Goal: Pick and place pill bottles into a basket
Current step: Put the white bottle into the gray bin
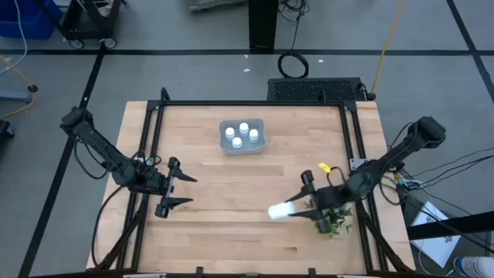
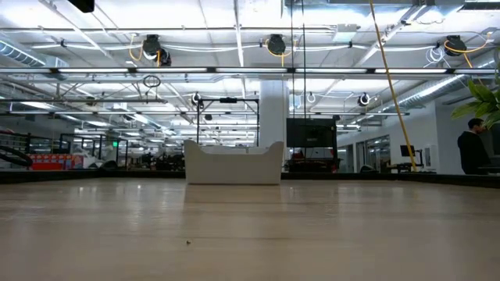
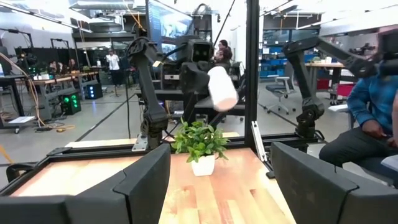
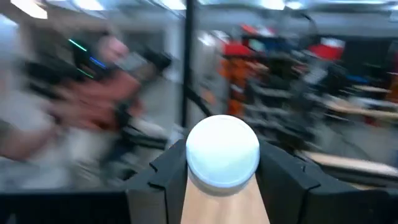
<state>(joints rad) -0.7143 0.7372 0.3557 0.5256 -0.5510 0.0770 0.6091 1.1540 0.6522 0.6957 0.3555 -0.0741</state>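
While the left gripper (image 1: 181, 193) waits near the desk's left edge with fingers spread, the high view shows the right gripper (image 1: 297, 207) clamped on a pill bottle (image 1: 279, 211) near the right edge, beside a plant (image 1: 332, 222). Four bottles (image 1: 241, 135) stand in the basket (image 1: 261, 123) toward the far edge.

Low view: the basket (image 2: 233, 165) sits at the far edge.

Left wrist view: the bottle (image 3: 221, 87) hangs above the plant (image 3: 200, 140).

Right wrist view: fingers (image 4: 283, 180) grip the bottle (image 4: 222, 153).

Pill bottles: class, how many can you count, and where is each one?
5: four stand in the basket, at; one pill bottle is in the right gripper.
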